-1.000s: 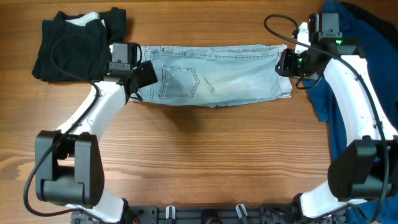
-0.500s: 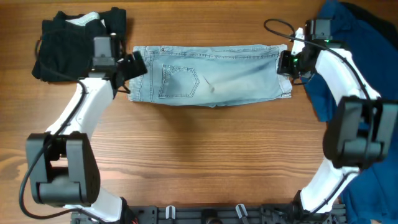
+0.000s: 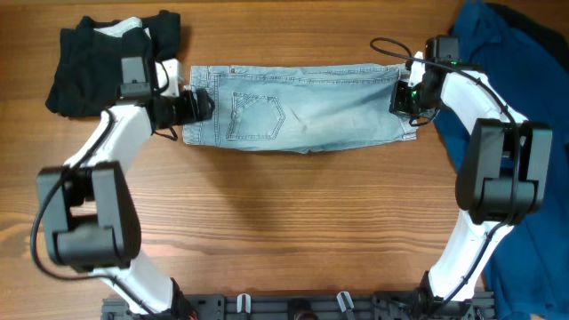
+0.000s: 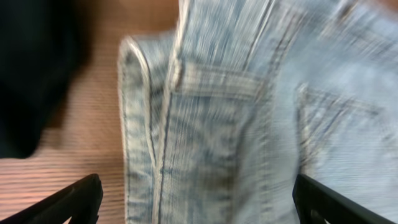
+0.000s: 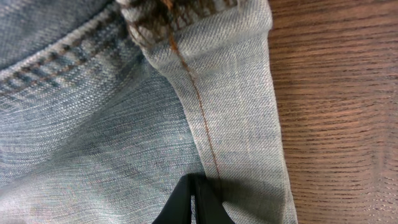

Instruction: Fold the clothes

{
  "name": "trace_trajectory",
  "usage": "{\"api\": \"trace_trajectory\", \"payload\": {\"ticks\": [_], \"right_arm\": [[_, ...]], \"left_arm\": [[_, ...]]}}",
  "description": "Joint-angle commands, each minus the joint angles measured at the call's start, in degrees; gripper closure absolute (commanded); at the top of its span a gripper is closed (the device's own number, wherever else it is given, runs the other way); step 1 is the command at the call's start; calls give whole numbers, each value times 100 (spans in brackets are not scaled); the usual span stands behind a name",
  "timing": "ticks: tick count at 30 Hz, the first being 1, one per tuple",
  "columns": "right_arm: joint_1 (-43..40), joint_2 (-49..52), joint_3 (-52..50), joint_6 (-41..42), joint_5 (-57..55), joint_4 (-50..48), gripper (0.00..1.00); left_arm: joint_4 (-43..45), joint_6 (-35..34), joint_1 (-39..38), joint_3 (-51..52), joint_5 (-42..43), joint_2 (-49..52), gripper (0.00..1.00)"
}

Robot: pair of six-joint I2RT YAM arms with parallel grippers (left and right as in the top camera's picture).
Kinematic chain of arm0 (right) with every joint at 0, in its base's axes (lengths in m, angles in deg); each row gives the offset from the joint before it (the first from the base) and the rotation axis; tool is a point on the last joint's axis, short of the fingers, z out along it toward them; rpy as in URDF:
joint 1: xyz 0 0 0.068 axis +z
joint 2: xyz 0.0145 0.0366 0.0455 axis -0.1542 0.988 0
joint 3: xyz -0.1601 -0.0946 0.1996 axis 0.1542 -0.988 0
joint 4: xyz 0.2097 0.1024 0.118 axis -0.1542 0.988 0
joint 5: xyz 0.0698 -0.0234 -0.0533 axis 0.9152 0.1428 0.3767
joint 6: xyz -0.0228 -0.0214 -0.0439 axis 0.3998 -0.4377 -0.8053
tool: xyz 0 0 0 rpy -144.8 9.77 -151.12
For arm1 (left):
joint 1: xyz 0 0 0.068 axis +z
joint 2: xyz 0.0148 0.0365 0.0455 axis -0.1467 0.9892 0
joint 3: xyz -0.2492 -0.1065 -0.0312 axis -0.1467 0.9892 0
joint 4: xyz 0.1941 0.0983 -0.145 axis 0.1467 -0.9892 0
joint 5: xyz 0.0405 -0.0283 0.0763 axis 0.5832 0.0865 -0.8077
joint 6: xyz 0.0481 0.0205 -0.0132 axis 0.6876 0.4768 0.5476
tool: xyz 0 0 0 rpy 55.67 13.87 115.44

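Lying flat, pale denim shorts, one long folded band, pocket upward

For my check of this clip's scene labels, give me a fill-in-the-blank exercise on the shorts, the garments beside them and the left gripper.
1. The denim shorts lie between a black garment and a large garment that is dark ___.
2. The left gripper is ___.
3. The stitched pocket lies nearer the ___ gripper.
Missing words: blue; open; left.
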Motion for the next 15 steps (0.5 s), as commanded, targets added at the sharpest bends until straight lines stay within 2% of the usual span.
{"api": "trace_trajectory", "payload": {"ticks": [1, 5, 12, 13, 14, 15], "right_arm": [[2, 146, -42, 11, 28, 20, 96], [2, 146, -42, 15, 26, 17, 96], [2, 146, -42, 170, 7, -72, 96], [2, 146, -42, 168, 7, -70, 96], [2, 146, -42, 166, 7, -68, 96], [2, 146, -42, 166, 9, -66, 96]], "left_arm": [[-22, 590, 11, -66, 22, 321, 2], [-46, 590, -37, -66, 55, 540, 3], [-35, 629, -527, -66, 280, 966, 20], [-28, 627, -592, -66, 216, 1003, 26], [-28, 625, -623, -66, 59, 1023, 38], [-28, 614, -634, -66, -83, 1029, 68]]}}
